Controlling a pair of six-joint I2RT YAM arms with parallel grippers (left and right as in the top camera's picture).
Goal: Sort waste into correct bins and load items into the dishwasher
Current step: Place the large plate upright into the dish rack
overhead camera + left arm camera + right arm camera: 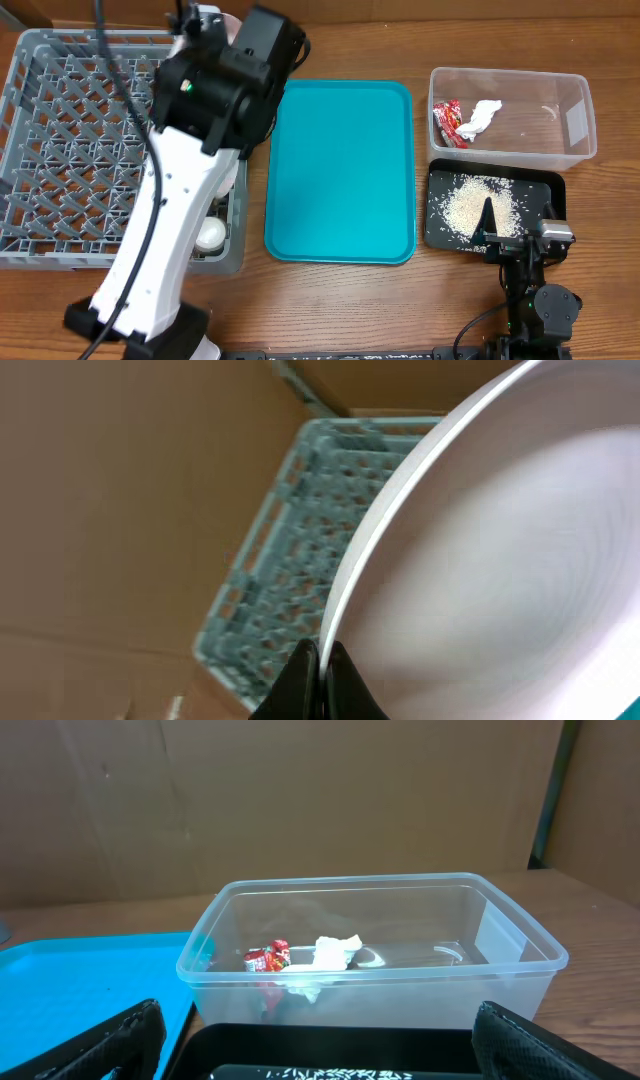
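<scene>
Right end effector (518, 215) over black tray (540, 185) of rice grains (465, 205)

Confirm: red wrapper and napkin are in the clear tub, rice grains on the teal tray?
No: overhead shows the rice grains in the black tray, not the teal tray. The red wrapper and napkin are in the clear tub.

**Teal tray on a wooden table**

A teal tray (340, 170) lies flat near the middle of the wooden table (330, 310). Its long sides run top to bottom in the overhead view, and it has rounded corners and a raised rim. The right wrist view catches one corner of it at lower left. Behind the table stands a brown board (300, 800), with a dark post (550, 790) upright at its right. Pale cardboard (35, 12) shows at the overhead view's top left corner.
</scene>
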